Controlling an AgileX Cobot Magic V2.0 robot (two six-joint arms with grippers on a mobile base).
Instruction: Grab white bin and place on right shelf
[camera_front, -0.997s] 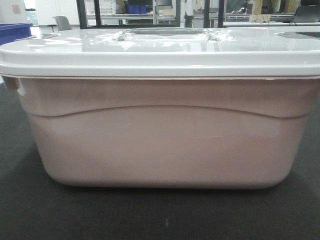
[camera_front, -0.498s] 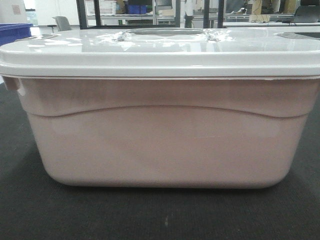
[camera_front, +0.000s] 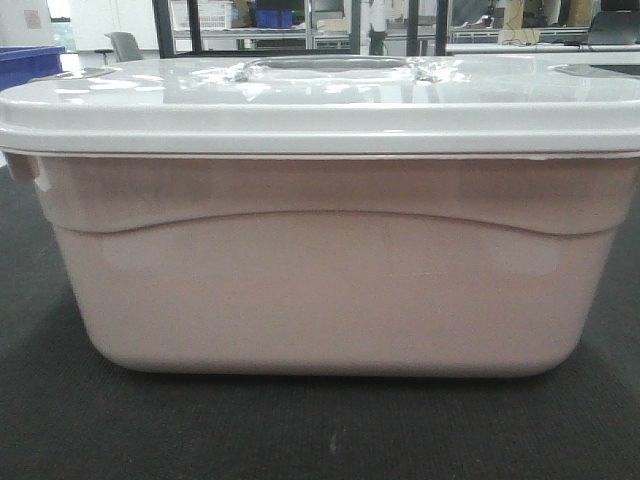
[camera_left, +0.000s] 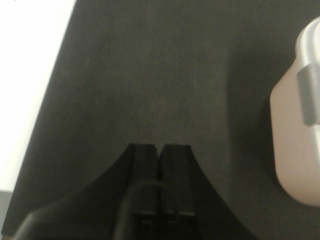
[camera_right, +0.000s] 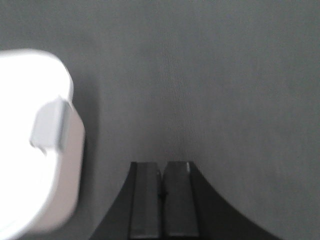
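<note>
The left gripper (camera_left: 159, 150) has its two black fingers (camera_left: 145, 160) pressed flat together with nothing between them, and the right gripper (camera_right: 162, 167) is the same, its fingers (camera_right: 176, 190) side by side with only a thin seam, both pointing straight ahead.

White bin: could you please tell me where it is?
The white bin fills the front view on the dark mat, at the left wrist view's right edge and the right wrist view's left edge.
</note>
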